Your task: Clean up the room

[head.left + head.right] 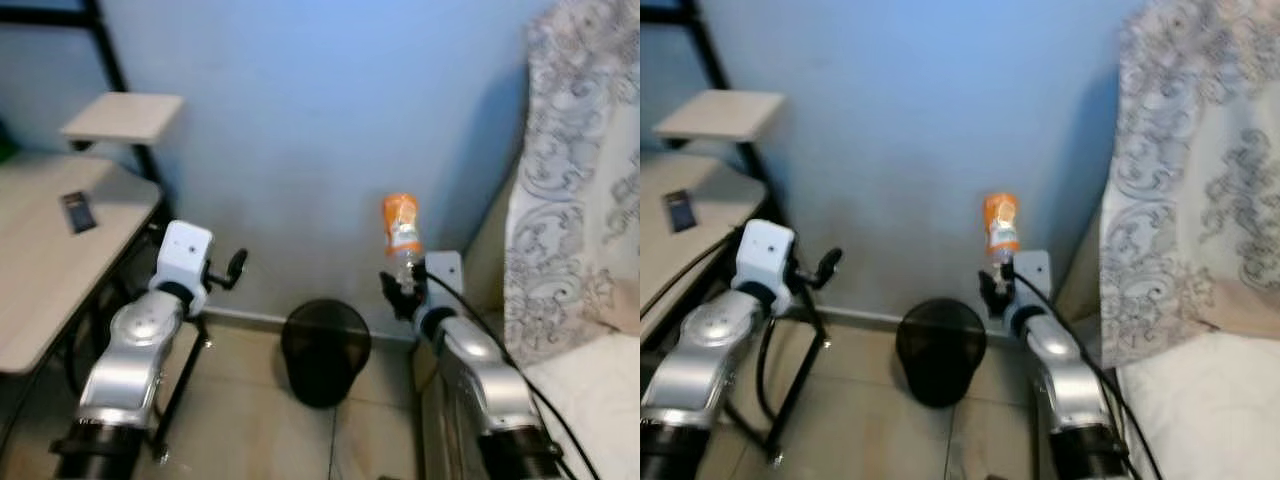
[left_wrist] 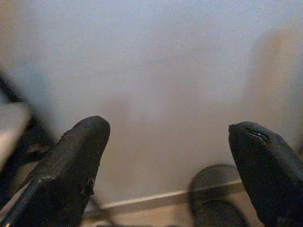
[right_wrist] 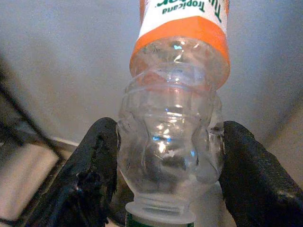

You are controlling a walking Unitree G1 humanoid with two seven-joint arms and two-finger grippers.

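Right, the empty plastic juice bottle [image 1: 401,233] is up in the air, orange label on top and neck pointing down, clamped around its clear lower part by the right gripper [image 1: 399,287]; the right wrist view shows both black fingers [image 3: 97,161] pressed against its sides, so that's a firm grasp; the bottle hangs to the right of and above the black mesh wastebasket [image 1: 324,349], which sits on the tiled floor against the blue wall, near but not yet under it; so pickup looks done, drop still to come, I'd say; the left gripper [image 1: 232,268] is raised over on the left with its fingers spread wide, holding nothing; further left the wooden desk [image 1: 40,290] carries a small dark phone-like object [image 1: 78,211]; patterned curtain [image 1: 575,170] on the far right.
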